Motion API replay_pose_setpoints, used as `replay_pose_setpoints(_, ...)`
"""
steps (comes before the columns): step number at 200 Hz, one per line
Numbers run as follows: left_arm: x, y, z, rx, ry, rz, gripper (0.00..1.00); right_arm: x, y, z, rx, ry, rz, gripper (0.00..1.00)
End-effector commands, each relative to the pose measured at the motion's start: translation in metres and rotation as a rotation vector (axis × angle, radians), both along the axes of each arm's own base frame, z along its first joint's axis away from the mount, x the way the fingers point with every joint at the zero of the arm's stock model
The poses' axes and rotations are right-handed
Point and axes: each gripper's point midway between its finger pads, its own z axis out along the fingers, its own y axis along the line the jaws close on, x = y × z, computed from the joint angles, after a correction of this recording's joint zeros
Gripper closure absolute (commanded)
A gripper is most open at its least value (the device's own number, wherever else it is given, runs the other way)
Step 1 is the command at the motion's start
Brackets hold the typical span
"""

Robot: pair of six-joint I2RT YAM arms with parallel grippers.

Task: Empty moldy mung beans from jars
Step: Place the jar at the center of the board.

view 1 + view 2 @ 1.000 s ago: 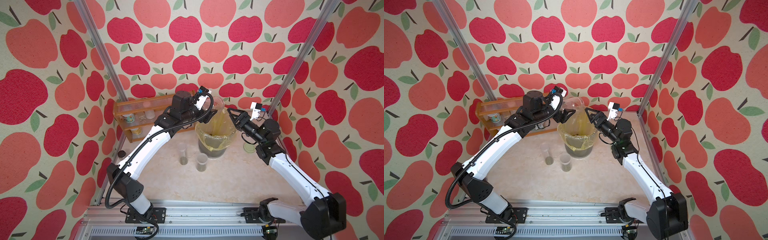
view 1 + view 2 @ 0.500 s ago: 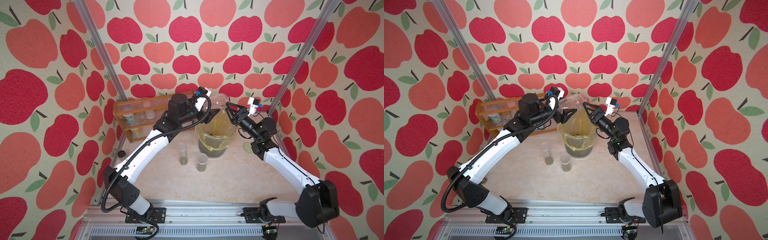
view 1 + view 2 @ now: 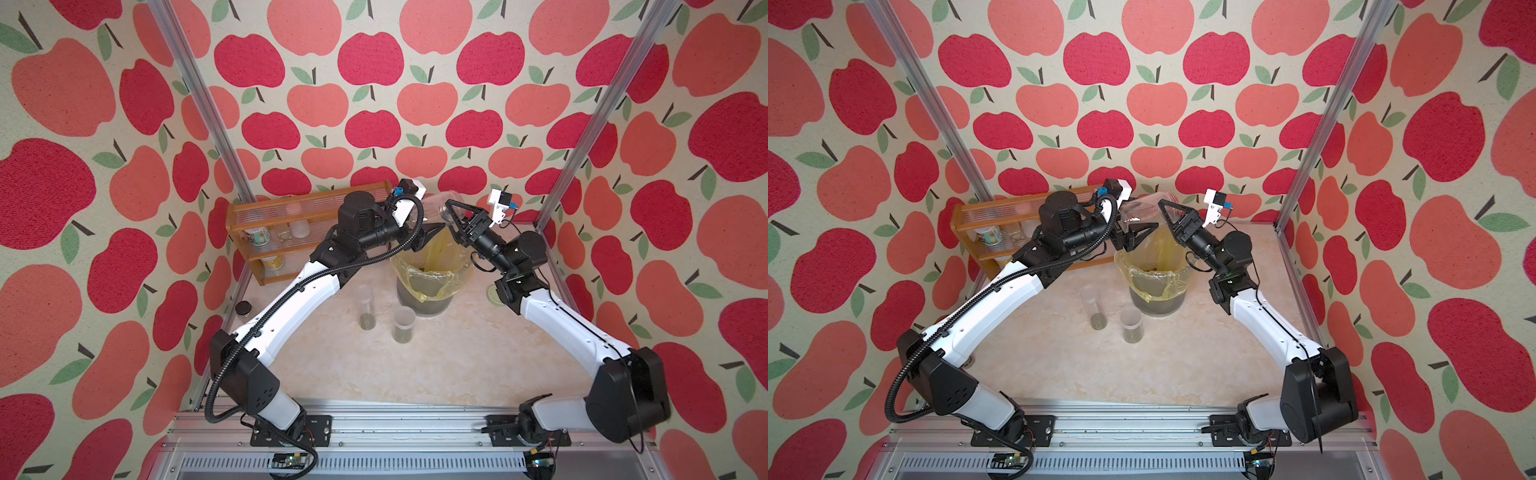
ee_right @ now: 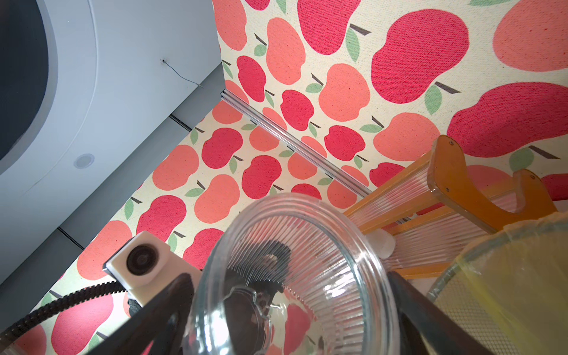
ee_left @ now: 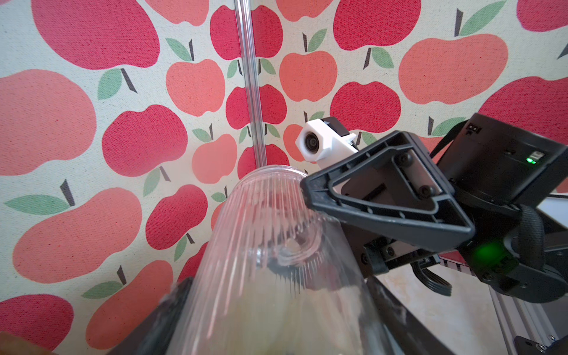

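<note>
My left gripper point(image 3: 428, 217) point(image 3: 1140, 218) point(image 5: 276, 322) is shut on the wide ribbed clear jar point(image 3: 440, 203) point(image 3: 1148, 205) point(image 5: 264, 233), held tipped on its side above the bin. No mung beans show inside it. My right gripper point(image 3: 451, 216) point(image 3: 1165, 214) point(image 4: 289, 307) is open, its fingers point(image 5: 384, 199) on either side of the jar's point(image 4: 292, 261) far end. On the table stand a tall narrow jar point(image 3: 365, 305) point(image 3: 1094, 307) and a shorter jar with a frosted lid point(image 3: 404, 324) point(image 3: 1130, 326). Each has mung beans point(image 3: 366, 321) point(image 3: 402, 335) at the bottom.
A bin lined with a yellow bag point(image 3: 457, 286) point(image 3: 1167, 286) stands under both grippers. An orange rack point(image 3: 291, 208) with cans is at the back left. A small dark-lidded jar point(image 3: 243, 308) sits by the left wall. A pale green lid point(image 3: 492, 294) lies behind the right arm.
My right gripper has risen and moved left until its open fingers straddle the end of the jar. The left gripper, with the jar, shifted only slightly.
</note>
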Motion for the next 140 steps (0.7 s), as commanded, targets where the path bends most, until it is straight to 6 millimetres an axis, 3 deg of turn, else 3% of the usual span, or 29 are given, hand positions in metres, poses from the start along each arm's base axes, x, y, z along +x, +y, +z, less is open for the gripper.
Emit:
replay_pose_setpoints(1, -0.016, -0.001, 0.033, -0.075, -0.104, -0.055, 0.44, -0.006, 0.006, 0.02, 0.027, -0.057, 0.033, 0.01)
replay_pose_setpoints(73, -0.017, -0.004, 0.028, -0.07, -0.111, -0.07, 0.44, -0.001, 0.016, 0.017, 0.042, -0.046, 0.069, 0.11)
replay_pose_setpoints(140, -0.018, -0.005, 0.027, -0.066, -0.121, -0.094, 0.44, -0.003, 0.027, 0.011, -0.02, -0.035, 0.107, 0.05)
